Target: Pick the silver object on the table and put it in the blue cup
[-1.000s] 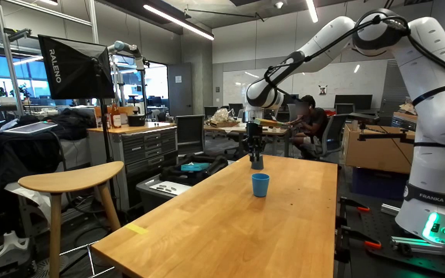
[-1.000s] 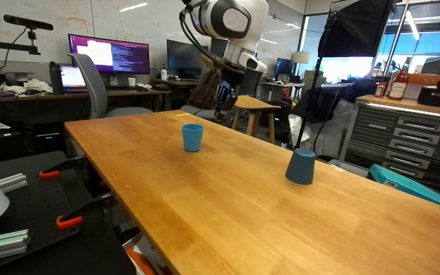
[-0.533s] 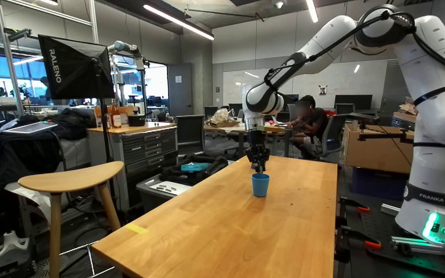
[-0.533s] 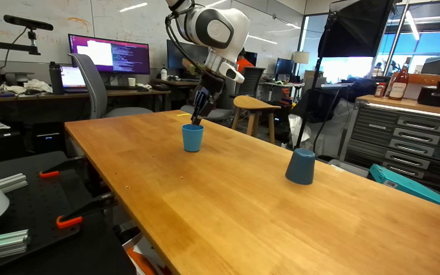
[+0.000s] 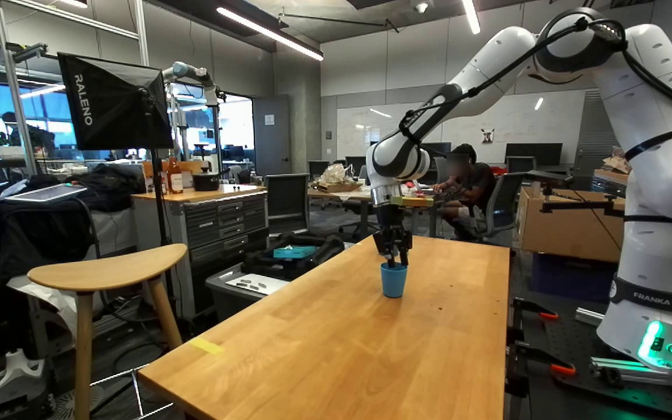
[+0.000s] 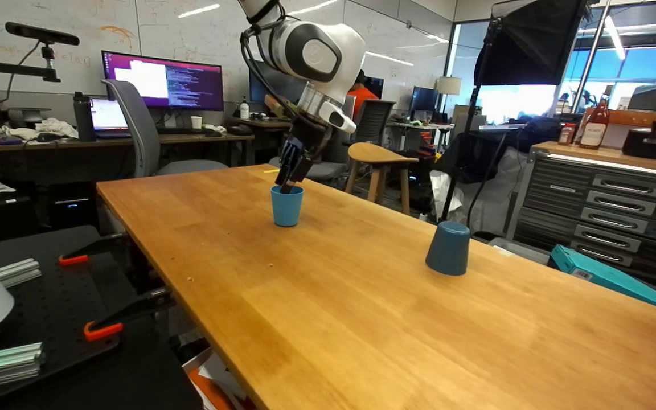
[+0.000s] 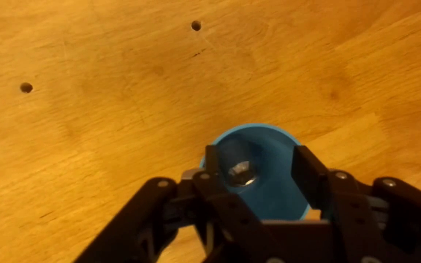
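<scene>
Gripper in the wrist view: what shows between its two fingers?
Between the spread fingers, the wrist view shows the inside of the blue cup, with the silver object in it.

A whiteboard (image 5: 511, 125) hangs on the pale wall (image 5: 417, 64), well beyond a wooden stool (image 5: 108, 268).

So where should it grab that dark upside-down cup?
The dark upside-down cup is probably best taken by its narrow upper sides, fingers coming straight down: its closed end faces up, so no rim to pinch, and it widens toward the table.
</scene>
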Tool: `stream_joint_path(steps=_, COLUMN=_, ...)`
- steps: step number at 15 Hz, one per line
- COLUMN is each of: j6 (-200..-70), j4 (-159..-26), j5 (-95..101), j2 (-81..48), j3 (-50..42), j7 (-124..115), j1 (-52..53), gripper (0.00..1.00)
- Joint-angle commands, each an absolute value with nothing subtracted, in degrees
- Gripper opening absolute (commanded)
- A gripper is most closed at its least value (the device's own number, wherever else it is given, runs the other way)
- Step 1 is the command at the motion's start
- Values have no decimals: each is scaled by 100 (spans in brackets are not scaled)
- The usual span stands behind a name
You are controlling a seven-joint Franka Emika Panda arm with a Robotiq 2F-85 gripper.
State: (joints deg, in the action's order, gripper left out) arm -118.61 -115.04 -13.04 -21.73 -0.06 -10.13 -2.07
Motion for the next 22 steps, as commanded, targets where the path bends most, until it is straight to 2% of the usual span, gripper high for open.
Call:
stream_joint_path(steps=1, j6=-12031, j4=-11498, j5=-1424, j2=-2150, j3=-24, j7=-889, j1=-217, gripper=37)
stream_joint_path(steps=2, j6=-12107, j4=-11503, j5=-1444, j2=-2121, j3=-19, j7=-875, j1=-224, gripper=42)
stream_joint_path(steps=3, j6=-12167, j4=-11494, j5=-1456, j2=-2084, j3=-13, j7=-841, j1=-236, gripper=41)
stream_joint_path(steps=7, j6=-12529, j4=-11537, j5=-1426, j2=-1774, j3=9, j7=-471, j1=-294, gripper=8)
stream_joint_path(steps=9, j6=-12618, j4=-11521, j5=-1438, j2=-1580, j3=21, j7=-248, j1=-331, gripper=2)
stream_joint_path(steps=11, j6=-12564, j4=-11482, j5=-1411, j2=-1361, j3=29, j7=8, j1=-350, gripper=0)
stream_joint_path(steps=14, j6=-12494, j4=-11440, j5=-1326, j2=-1032, j3=27, j7=445, j1=-334, gripper=5)
stream_joint_path(steps=15, j6=-12370, j4=-11390, j5=-1322, j2=-952, j3=27, j7=605, j1=-337, gripper=30)
stream_joint_path(steps=17, j6=-12320, j4=-11374, j5=-1317, j2=-777, j3=20, j7=856, j1=-324, gripper=33)
stream_joint_path(steps=22, j6=-11997, j4=-11279, j5=-1251, j2=-516, j3=-14, j7=1316, j1=-301, gripper=71)
